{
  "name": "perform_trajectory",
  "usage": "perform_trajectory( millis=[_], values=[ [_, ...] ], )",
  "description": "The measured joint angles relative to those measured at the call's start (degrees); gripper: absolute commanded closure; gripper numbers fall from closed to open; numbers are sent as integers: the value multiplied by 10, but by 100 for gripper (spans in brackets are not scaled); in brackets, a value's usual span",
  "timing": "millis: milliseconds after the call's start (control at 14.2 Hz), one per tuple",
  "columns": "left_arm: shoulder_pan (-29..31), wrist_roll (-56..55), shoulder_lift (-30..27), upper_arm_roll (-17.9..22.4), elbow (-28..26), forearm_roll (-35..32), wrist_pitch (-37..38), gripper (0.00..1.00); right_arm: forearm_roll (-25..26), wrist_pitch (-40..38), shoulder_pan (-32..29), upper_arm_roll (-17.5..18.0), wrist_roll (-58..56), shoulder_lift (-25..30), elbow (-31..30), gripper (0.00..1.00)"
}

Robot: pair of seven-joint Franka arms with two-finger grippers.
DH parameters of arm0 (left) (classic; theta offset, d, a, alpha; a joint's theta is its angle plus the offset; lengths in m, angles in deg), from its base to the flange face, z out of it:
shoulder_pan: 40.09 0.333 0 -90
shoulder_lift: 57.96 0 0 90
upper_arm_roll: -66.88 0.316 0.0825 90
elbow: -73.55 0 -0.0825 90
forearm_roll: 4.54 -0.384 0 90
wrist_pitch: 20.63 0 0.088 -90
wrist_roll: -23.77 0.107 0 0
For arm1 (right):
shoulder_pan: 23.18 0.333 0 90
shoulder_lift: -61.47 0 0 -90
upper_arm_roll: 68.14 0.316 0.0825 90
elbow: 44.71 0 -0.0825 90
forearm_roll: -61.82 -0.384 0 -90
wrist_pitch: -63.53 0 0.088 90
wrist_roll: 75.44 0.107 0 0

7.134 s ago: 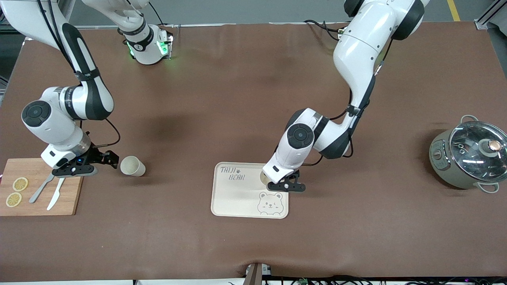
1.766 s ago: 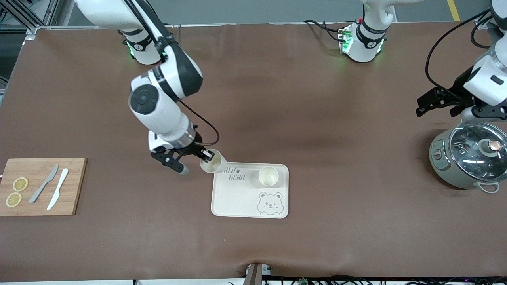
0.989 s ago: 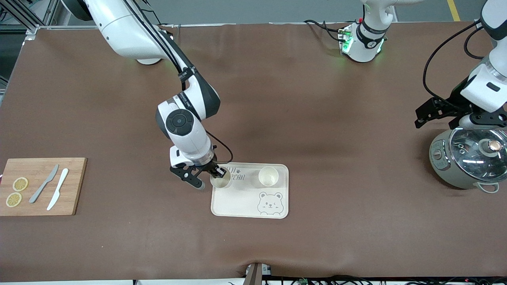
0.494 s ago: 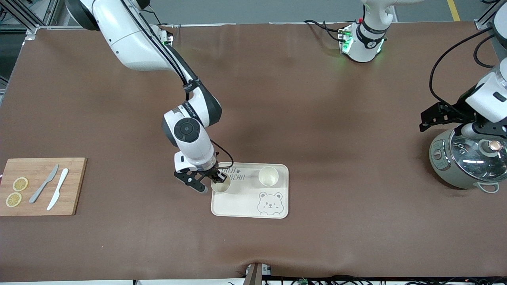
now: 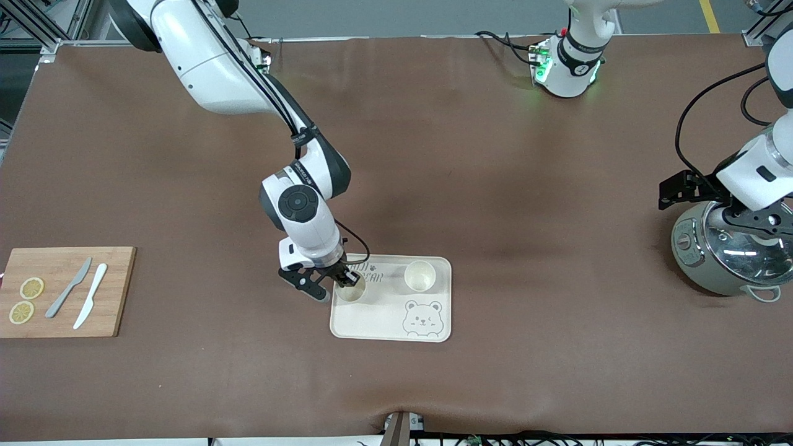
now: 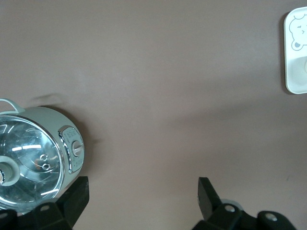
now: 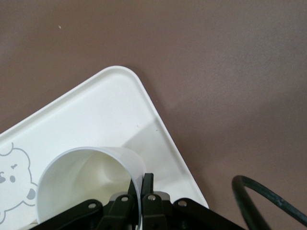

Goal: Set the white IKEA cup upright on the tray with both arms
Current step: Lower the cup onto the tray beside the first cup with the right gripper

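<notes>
The cream bear tray (image 5: 378, 319) lies near the middle of the table. One white cup (image 5: 419, 275) stands upright on it toward the left arm's end. My right gripper (image 5: 344, 280) is shut on the rim of a second white cup (image 5: 350, 291), upright, low over or on the tray's corner toward the right arm's end. In the right wrist view the fingers pinch the cup wall (image 7: 96, 167) over the tray (image 7: 96, 110). My left gripper (image 6: 142, 191) is open and empty over the table beside the pot (image 5: 731, 254); it also shows in the front view (image 5: 706, 201).
A wooden cutting board (image 5: 62, 316) with two knives (image 5: 80, 297) and lemon slices (image 5: 26, 300) lies at the right arm's end. The grey-green pot with a glass lid (image 6: 33, 163) stands at the left arm's end. The tray edge (image 6: 295, 57) shows in the left wrist view.
My right gripper carried the second cup from beside the cutting board onto the tray and lowered it upright. My left gripper rose and moved toward the pot.
</notes>
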Motion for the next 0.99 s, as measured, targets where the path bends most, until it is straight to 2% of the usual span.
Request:
perform_trajectory(
  millis=[636,706,848,918,989],
  values=[
    [0,0,0,0,1,0,2,0,1,21,18,-18,3,-15,0,100],
    [-1,0,0,0,1,0,2,0,1,22,19,-19,3,-16,0,82],
    [-2,-6,0,0,2,3,2,0,1,23,19,-19,4,-17,1,18],
    [-2,-12,0,-1,2,4,3,0,1,24,19,-20,4,-17,1,0],
    [-3,-17,0,-3,2,4,3,0,1,24,19,-20,4,-17,2,0]
  ],
)
